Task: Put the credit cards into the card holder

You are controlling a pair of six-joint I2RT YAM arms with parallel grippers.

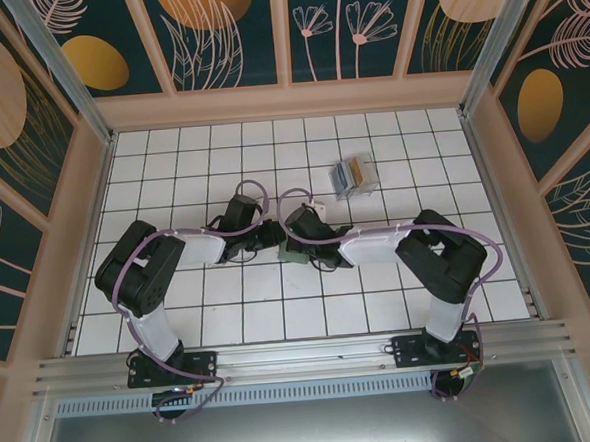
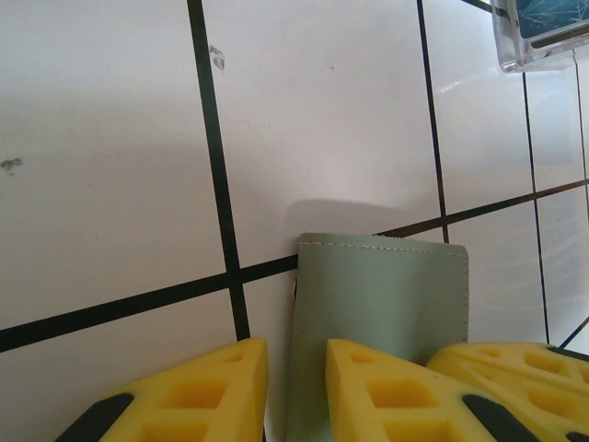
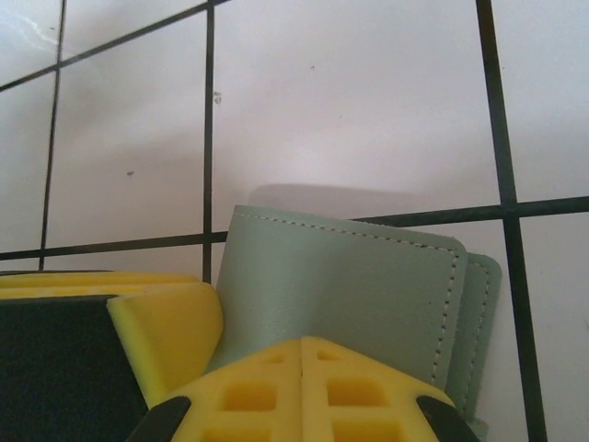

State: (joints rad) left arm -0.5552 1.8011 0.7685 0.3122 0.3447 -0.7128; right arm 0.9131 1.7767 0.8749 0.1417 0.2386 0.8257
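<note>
Left gripper [image 2: 294, 357], its yellow fingers slightly spread, straddles the left edge of the flat sage-green folding card holder [image 2: 382, 295] at frame bottom. The right gripper [image 3: 302, 350], fingers pressed together, is over the holder. Opening the holder looks like the step in hand: part the cover, then fetch the thin blue-grey plastic credit cards [image 1: 354, 175], upper centre-right.

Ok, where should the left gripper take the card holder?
Probably the side edge nearest it, from the near side: the folded card holder is thin, the right gripper is shut over it, and that side edge sits between the left gripper's open fingers.
</note>
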